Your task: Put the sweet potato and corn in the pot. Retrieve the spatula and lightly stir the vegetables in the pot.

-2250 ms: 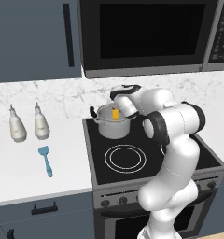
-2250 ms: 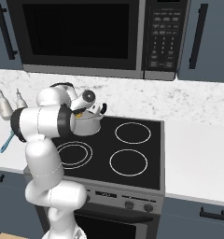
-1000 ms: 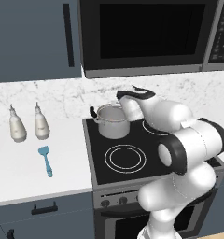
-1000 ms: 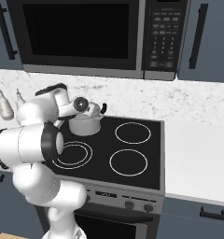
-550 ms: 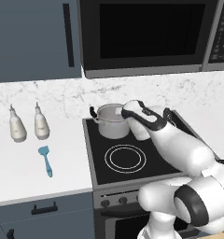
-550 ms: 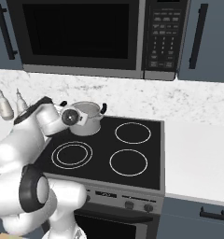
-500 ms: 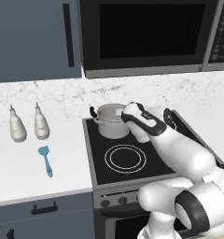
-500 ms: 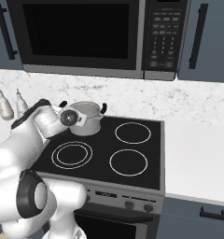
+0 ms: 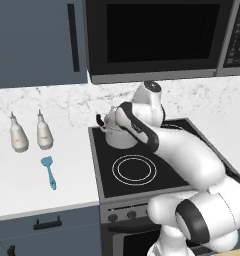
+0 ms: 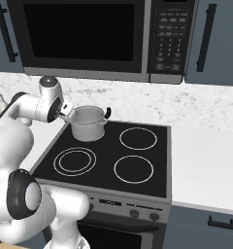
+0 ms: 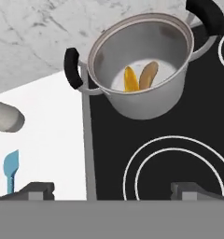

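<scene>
Hand (image 11: 111,189) open, near pot (image 11: 142,74)

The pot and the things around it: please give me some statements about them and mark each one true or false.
1. The sweet potato and the corn both lie inside the pot. True.
2. The spatula is in the pot. False: it lies on the white counter, left of the stove.
3. The pot stands on the front burner. False: it stands at the back left of the stove.
4. Two bottles stand on the counter behind the spatula. True.
5. The gripper holds the corn. False: its fingers are apart with nothing between them.
</scene>
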Controlling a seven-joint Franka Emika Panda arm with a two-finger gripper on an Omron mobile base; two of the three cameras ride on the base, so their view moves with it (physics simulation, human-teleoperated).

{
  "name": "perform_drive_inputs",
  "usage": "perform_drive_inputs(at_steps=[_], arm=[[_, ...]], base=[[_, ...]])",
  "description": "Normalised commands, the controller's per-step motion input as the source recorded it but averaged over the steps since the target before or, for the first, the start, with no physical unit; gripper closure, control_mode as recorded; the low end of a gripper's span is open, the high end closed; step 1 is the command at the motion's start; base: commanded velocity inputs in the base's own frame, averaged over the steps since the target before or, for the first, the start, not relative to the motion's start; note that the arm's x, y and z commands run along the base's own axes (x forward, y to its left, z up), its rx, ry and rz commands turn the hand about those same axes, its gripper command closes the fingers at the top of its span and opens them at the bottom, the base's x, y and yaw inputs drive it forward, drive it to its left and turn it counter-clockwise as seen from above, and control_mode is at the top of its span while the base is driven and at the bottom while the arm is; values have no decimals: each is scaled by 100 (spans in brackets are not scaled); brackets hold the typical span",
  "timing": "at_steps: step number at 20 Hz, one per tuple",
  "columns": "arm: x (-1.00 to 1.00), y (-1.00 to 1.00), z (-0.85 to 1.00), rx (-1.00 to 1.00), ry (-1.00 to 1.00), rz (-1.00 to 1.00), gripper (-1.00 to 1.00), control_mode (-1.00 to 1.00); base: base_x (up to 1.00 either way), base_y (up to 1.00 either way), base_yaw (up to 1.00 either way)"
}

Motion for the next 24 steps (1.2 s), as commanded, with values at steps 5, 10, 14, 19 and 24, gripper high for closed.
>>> perform_drive_inputs(at_steps=[5,10,14,19,24], arm=[[-4,45,-43,-14,18,15,-100,-100],[-4,50,-68,-2,6,12,-100,-100],[0,69,-32,0,14,5,-100,-100],[-1,98,-30,-1,15,4,-100,-100],[-14,94,-48,-4,10,1,-100,-100]], base=[[0,0,0],[0,0,0],[0,0,0],[0,0,0],[0,0,0]])
